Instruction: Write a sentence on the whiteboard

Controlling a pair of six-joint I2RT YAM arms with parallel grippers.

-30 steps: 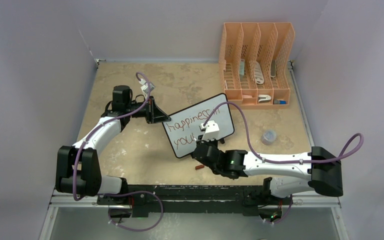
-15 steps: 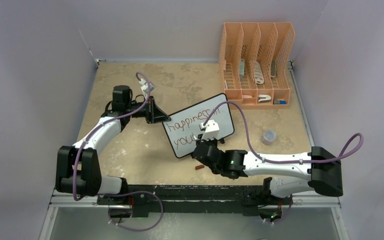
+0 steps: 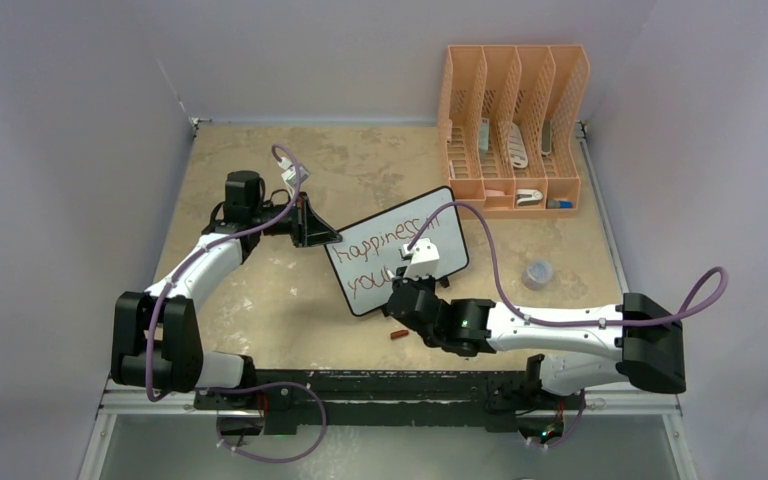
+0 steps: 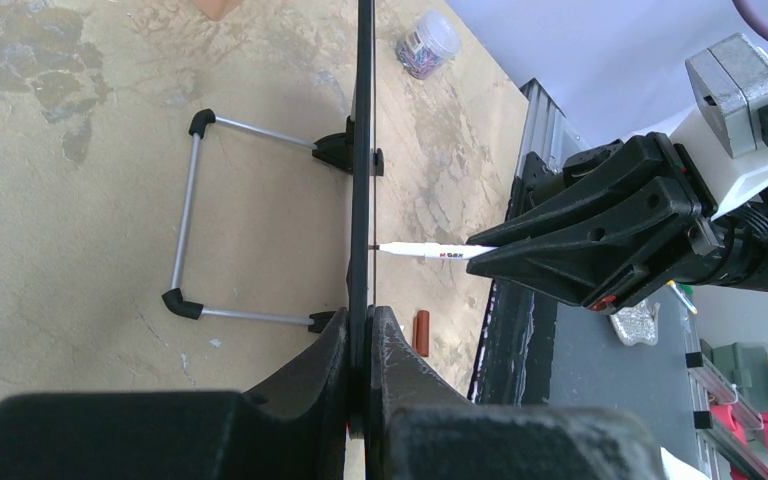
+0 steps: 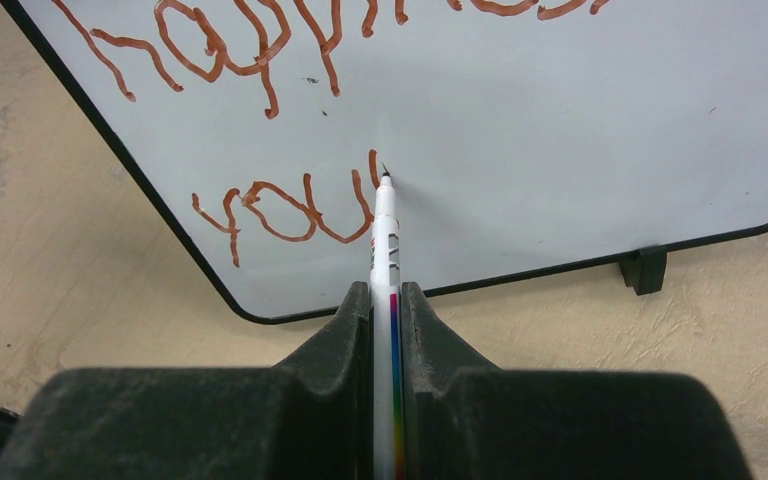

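Lettering reaches "you" on line two; our right gripper clamps the marker, our left gripper pinches the whiteboard; words remain.

Pale lilac walls enclose a mottled beige tabletop; an orange file rack stands far right.

Overhead plus close wrist views (whiteboard shared)

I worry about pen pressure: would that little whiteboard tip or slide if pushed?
Probably tippy: the whiteboard stands thin on a light wire stand. It seems stiff, its edge running straight at the marker tip. The left gripper clamping its edge should steady it.
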